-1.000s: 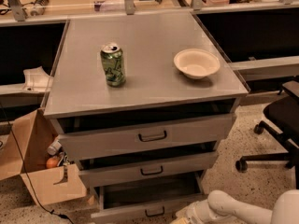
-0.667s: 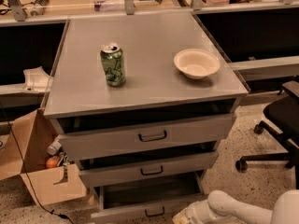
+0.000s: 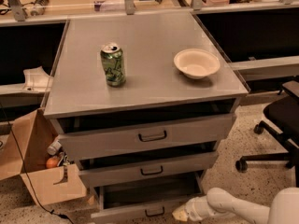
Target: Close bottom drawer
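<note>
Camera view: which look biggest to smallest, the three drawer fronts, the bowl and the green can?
Largest first:
1. top drawer front
2. middle drawer front
3. bottom drawer front, cut off by the picture's lower edge, with the gripper at its right end

Last come the bowl and green can: one is wider, the other taller, too close to rank.

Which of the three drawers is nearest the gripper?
The bottom drawer, with the shortest front panel; the gripper sits beside that panel, below the other two drawers.

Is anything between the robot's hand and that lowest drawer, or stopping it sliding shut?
Nothing visible does. The gripper sits at the right end of the bottom drawer, and nothing shows in its open tray.
</note>
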